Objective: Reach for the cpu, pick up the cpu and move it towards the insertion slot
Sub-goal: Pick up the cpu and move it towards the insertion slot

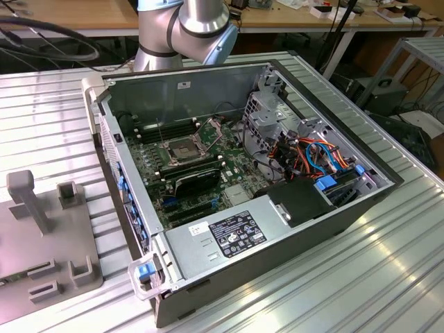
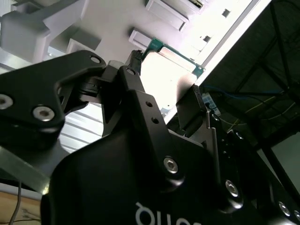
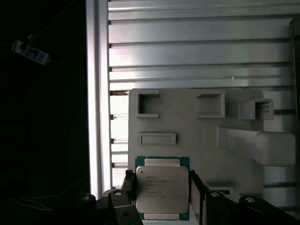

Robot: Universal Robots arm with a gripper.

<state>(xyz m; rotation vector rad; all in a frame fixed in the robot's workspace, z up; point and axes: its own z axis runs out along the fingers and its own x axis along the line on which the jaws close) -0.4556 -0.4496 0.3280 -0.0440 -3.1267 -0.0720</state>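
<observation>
The cpu [image 3: 161, 194] is a square chip with a silver lid and a green border, lying flat over the grey fixture plate [image 3: 187, 126]. In both wrist views my gripper [image 3: 161, 180] has one black finger against each of the chip's two opposite edges, shut on it. The second wrist view has the cpu [image 2: 176, 65] between the fingertips [image 2: 136, 56] of the gripper [image 2: 166, 75]. Whether the chip is lifted off the plate I cannot tell. The insertion slot [image 1: 182, 149], a silver frame around a dark centre, sits on the motherboard inside the open computer case [image 1: 326, 215], at some distance from the fixture.
The grey fixture [image 1: 48, 243] on the exterior view's left carries an upright post [image 1: 28, 194] and several raised pockets. The table edge [image 3: 98, 93] runs close beside the cpu. Inside the case are a black card [image 1: 198, 182], a drive cage [image 1: 270, 118] and cables [image 1: 312, 152]. The arm [image 1: 187, 28] rises behind the case.
</observation>
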